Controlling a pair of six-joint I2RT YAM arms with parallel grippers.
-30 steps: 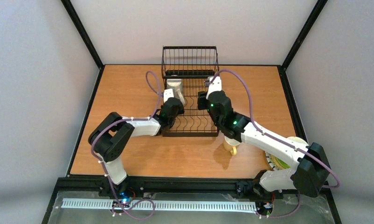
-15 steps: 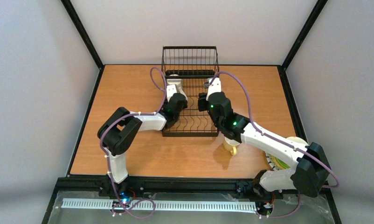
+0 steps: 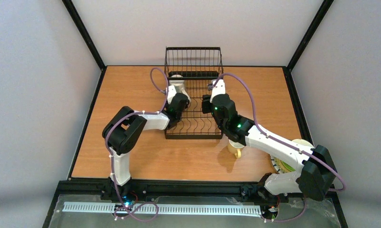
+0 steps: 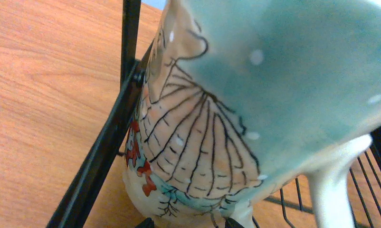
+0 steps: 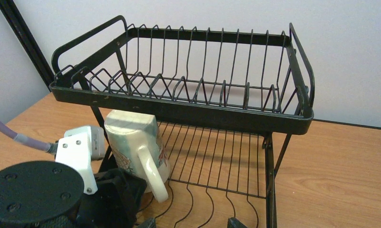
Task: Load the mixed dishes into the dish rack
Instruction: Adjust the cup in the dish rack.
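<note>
L gripper (image 3: 178, 93) pinching white mug (image 5: 131, 137) at rack (image 5: 179, 114) lower tier | R gripper (image 5: 192, 222) spread, facing rack

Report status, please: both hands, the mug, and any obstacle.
Left hand shut on mug, tilted, at left edge of rack lower tier. Right hand open, empty, beside it. Top basket of rack sits just above mug.

Bright, soft, even light; a faint shadow lies on the orange-brown wooden table (image 3: 122, 90) well behind the right gripper (image 3: 213, 86). Right against the left gripper (image 3: 177, 92), the cream-and-teal painted ceramic mug (image 4: 255, 95) is blurred.
</note>
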